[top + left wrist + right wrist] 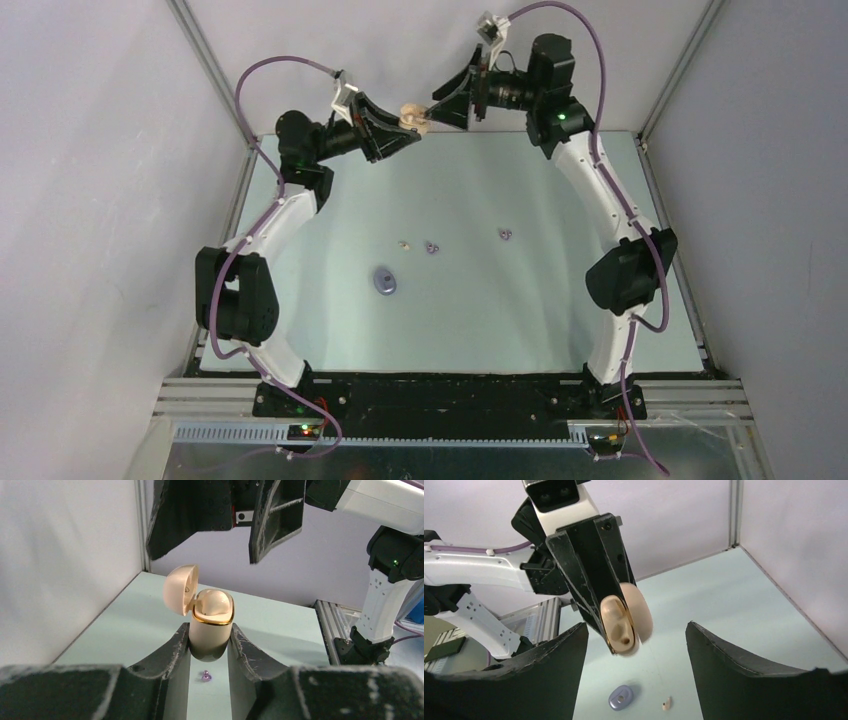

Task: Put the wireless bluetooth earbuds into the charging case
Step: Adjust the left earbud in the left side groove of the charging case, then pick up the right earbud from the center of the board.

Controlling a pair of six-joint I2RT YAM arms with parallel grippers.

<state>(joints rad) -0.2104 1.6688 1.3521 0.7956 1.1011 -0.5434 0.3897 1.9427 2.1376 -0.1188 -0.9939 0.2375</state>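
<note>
Clamping the cream charging case point(210, 632) upright, lid swung open, the left gripper point(209, 645) holds it raised over the far edge, probably to present its wells. The right gripper point(636, 627) faces it, fingers wide and empty. A cream earbud point(404, 243) and two purple earbuds point(431, 247) lie midway between the near and far edges.

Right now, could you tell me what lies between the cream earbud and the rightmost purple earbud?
In the top view, a second purple earbud, close to the cream earbud; the stretch on to the rightmost purple earbud is bare.
</note>
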